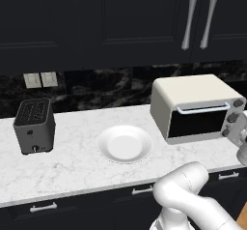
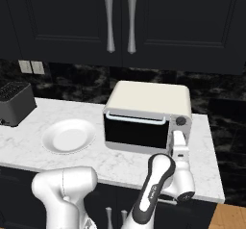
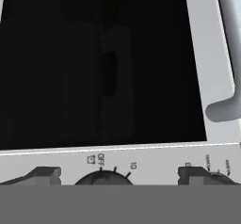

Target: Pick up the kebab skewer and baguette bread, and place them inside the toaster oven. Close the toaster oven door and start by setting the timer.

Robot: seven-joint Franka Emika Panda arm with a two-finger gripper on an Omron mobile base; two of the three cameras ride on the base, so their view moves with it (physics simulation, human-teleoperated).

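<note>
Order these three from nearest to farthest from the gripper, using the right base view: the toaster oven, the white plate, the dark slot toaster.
1. The toaster oven: right beside the gripper, at its knob panel.
2. The white plate: on the counter, left of the oven.
3. The dark slot toaster: at the far left edge.

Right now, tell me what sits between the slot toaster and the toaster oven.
A white plate lies on the counter between the slot toaster and the toaster oven, in the left base view.

Glossy white arm (image 2: pixel 65 187) – rounded links, dark joint bands
</note>
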